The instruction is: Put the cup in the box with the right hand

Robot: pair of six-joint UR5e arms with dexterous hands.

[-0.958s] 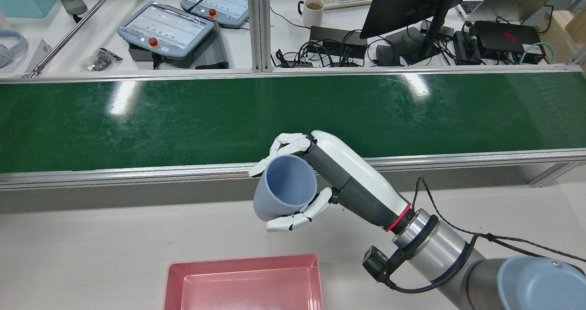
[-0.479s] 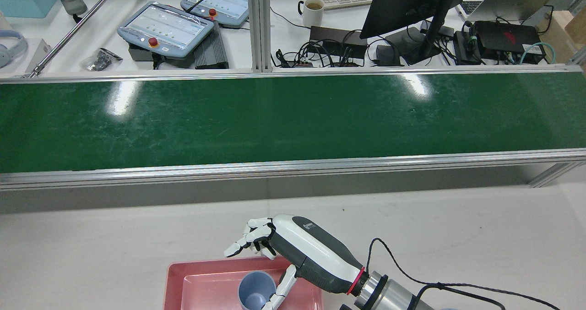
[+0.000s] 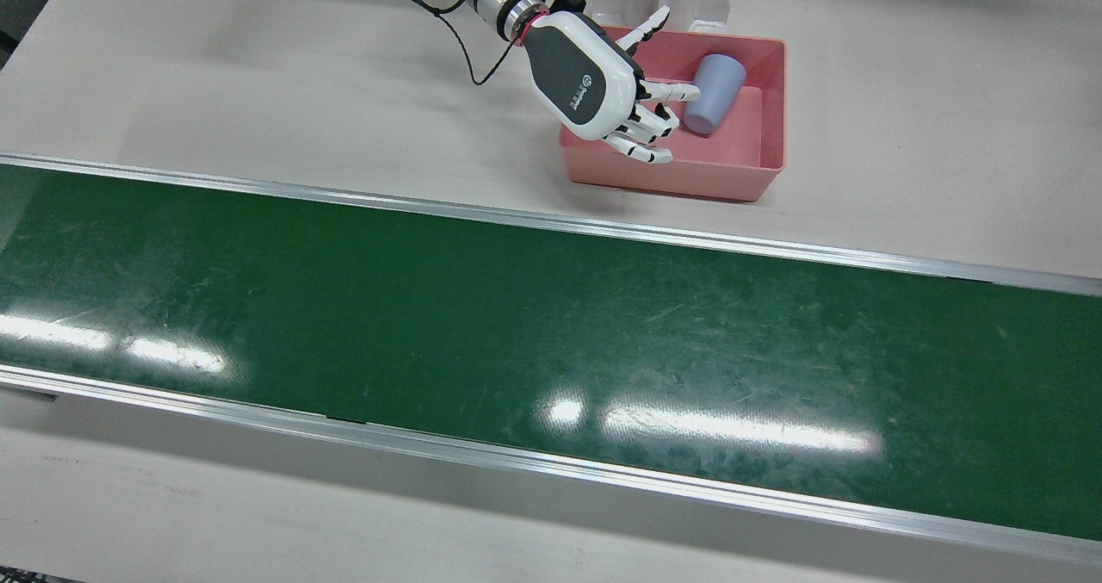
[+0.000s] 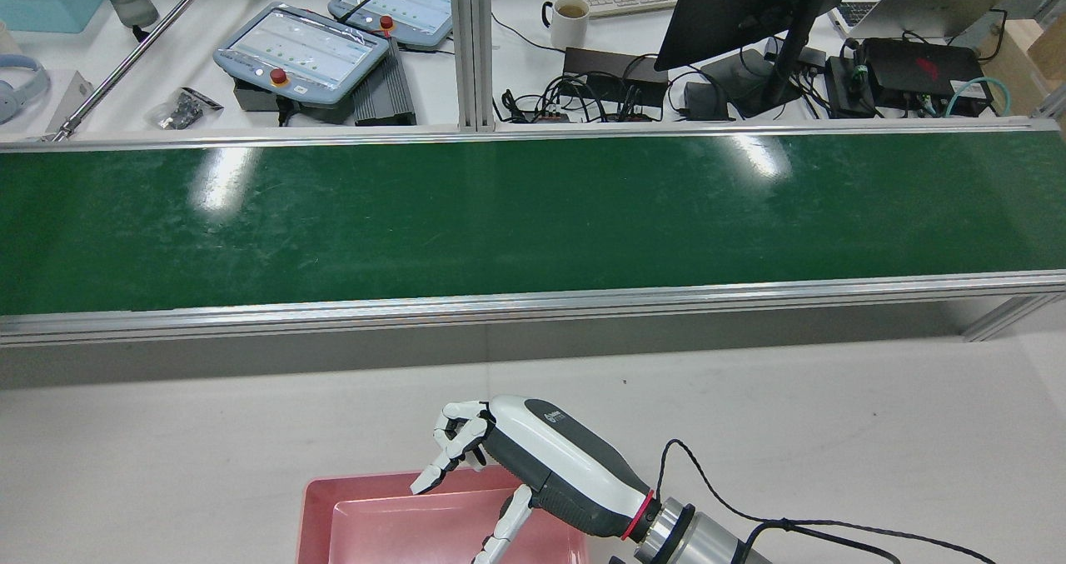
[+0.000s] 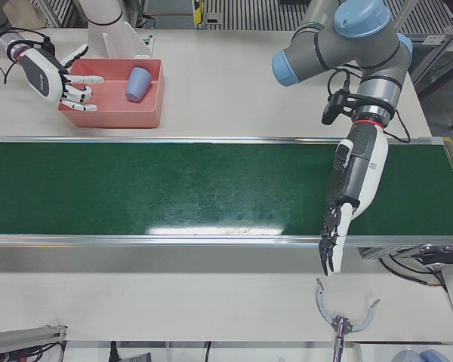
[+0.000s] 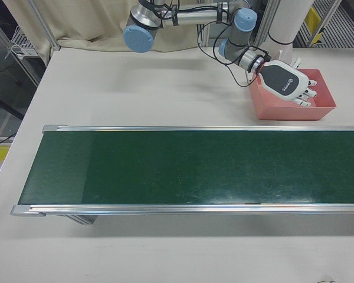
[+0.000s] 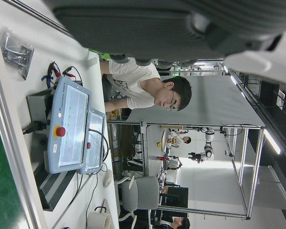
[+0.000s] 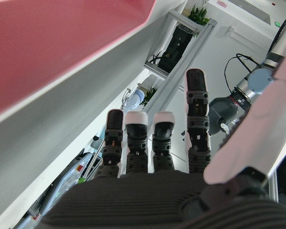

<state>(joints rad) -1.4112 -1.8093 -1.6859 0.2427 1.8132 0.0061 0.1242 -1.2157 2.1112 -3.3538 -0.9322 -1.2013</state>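
- Pale blue plastic cup (image 3: 714,94) lies tipped inside the shallow pink plastic box (image 3: 769,127) — released.
- Right hand (image 3: 603,83) at the cup's 9 o'clock, fingers spread, empty.
- Left hand (image 5: 347,197) over the green conveyor belt (image 3: 516,325) — fingers straight, empty.

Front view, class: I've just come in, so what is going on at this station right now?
The right hand hovers open at the edge of the pink box, which sits on the white table beside the green conveyor belt. The light blue cup lies inside the box, tipped over, apart from the fingers. The left hand hangs idle, fingers pointing nearly level, over the far end of the belt, holding nothing. The placing looks done.
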